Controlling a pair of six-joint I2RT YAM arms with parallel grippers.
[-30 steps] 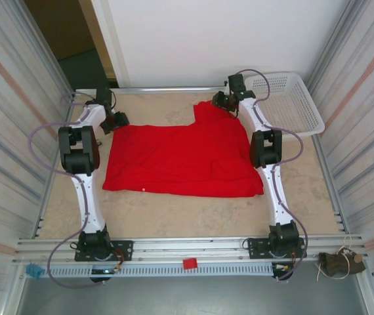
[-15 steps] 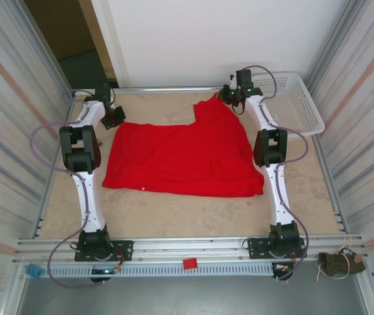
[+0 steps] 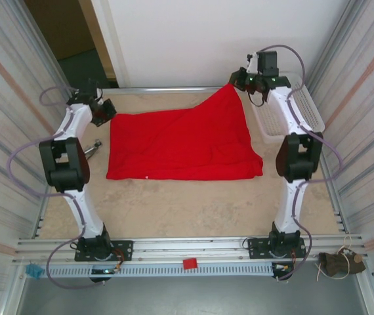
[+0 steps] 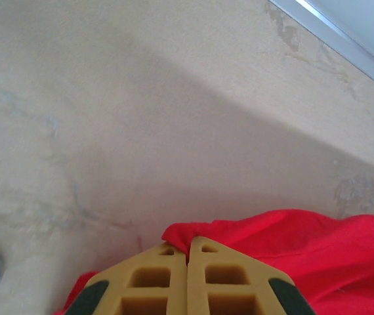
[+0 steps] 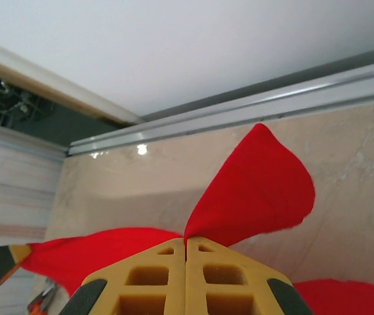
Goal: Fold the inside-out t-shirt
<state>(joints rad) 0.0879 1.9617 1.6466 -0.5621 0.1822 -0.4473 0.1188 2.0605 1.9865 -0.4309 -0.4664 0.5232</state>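
Pale stone-patterned table (image 3: 174,210), ribbed metal walls on both sides, white wall across the far end. White basket (image 3: 305,108) sits at the far right corner.

T-shirt (image 3: 180,144): plain red cloth, spread over the far middle of the table between the two arms. Near edge lies flat and fairly straight. The far right corner is drawn up into a peak, and the cloth slopes down from it to the table.

Right gripper (image 3: 241,81): at the top of that peak, just beside the basket's left end. In the wrist view its yellow fingers are pressed together, with a fold of red cloth pinched at the tips and fanning out above them. It is clear of the table.

Left gripper (image 3: 105,109): at the shirt's far left corner, low over the table. In the wrist view the fingers are together, with a bunched red edge caught at the tips.

The far edge of the shirt runs between the two grippers, higher on the right.

A small red block (image 3: 189,263) sits on the near rail, between the arm bases.
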